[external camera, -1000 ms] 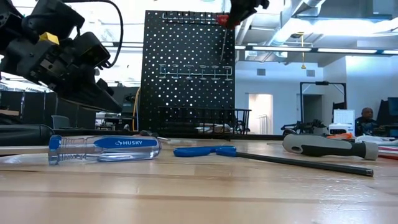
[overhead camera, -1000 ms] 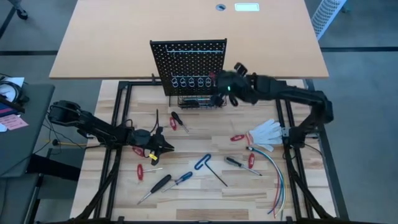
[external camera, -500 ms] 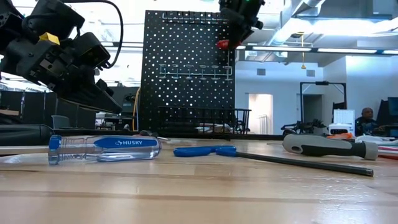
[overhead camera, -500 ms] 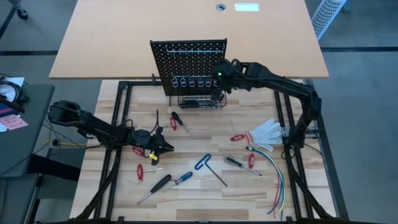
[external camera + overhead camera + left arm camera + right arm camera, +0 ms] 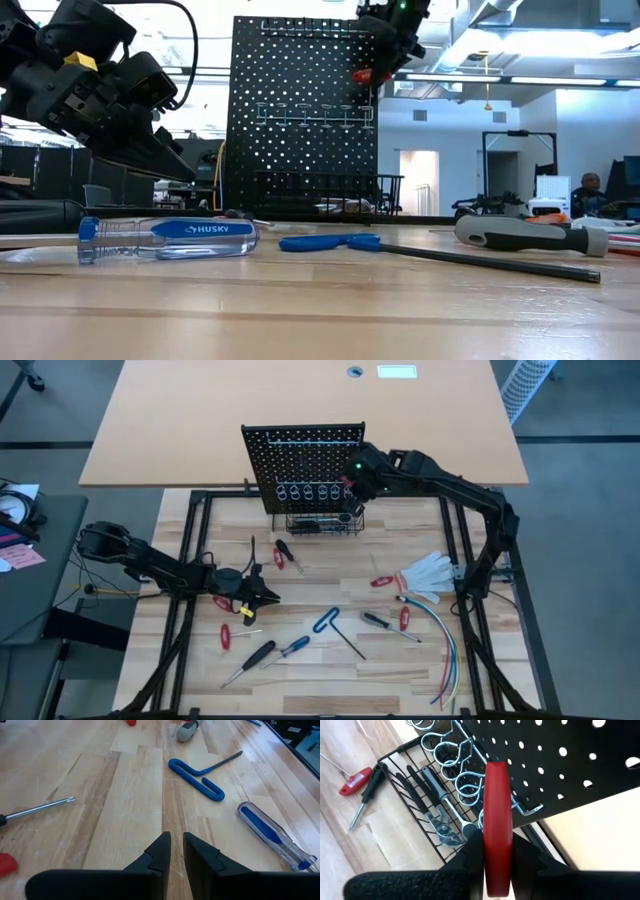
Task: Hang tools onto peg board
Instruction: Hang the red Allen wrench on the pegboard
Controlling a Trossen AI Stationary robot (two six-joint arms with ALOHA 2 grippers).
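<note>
Red-handled tool [image 5: 497, 827] held above ring holders [image 5: 451, 760] of upright black peg board [image 5: 303, 463]

We see a matt black perforated metal peg board [image 5: 580, 755], shiny wire rings [image 5: 451, 751], a smooth red plastic handle [image 5: 497, 830], and a pale grained wood tabletop [image 5: 125, 810].

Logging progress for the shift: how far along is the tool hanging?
Done: pliers and other tools lie in the peg board basket; its rings look empty. In hand: the right gripper holds a red-handled tool above the rings. Left: screwdrivers and the hex key on the table; left gripper idles.
</note>
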